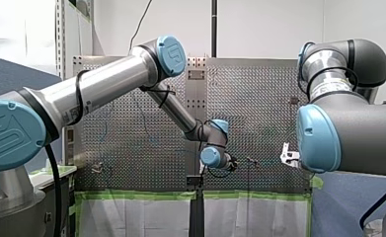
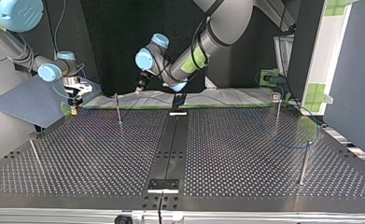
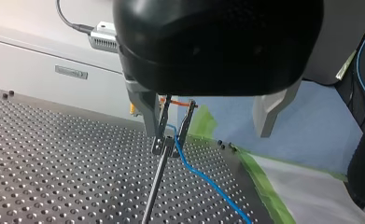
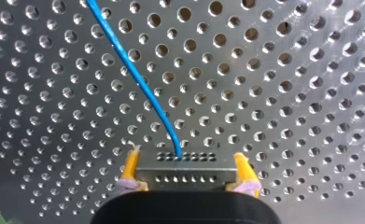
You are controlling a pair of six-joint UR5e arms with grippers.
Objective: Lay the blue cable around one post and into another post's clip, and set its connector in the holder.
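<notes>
The blue cable [image 3: 203, 179] runs over the perforated table and through the clip [image 3: 169, 140] at the top of a thin post [image 3: 154, 186]. My left gripper [image 3: 208, 123] hangs open just above that clip, its metal fingers [image 3: 143, 109] apart on either side of it, holding nothing. In the top view my left gripper [image 2: 140, 86] is near the far edge beside this post [image 2: 118, 112]. My right gripper [image 4: 186, 179] is shut with its yellow pads [image 4: 129, 168] on the grey connector [image 4: 185, 170], from which the cable [image 4: 138, 79] leads away over the table.
More thin posts stand at the top view's right [image 2: 277, 114] [image 2: 304, 163] and left [image 2: 34, 153]. A black strip [image 2: 173, 140] runs down the table's middle. Green tape [image 3: 264, 186] edges the table [image 2: 245, 158] near my left gripper. My right gripper [image 2: 73, 100] hangs by the far left corner.
</notes>
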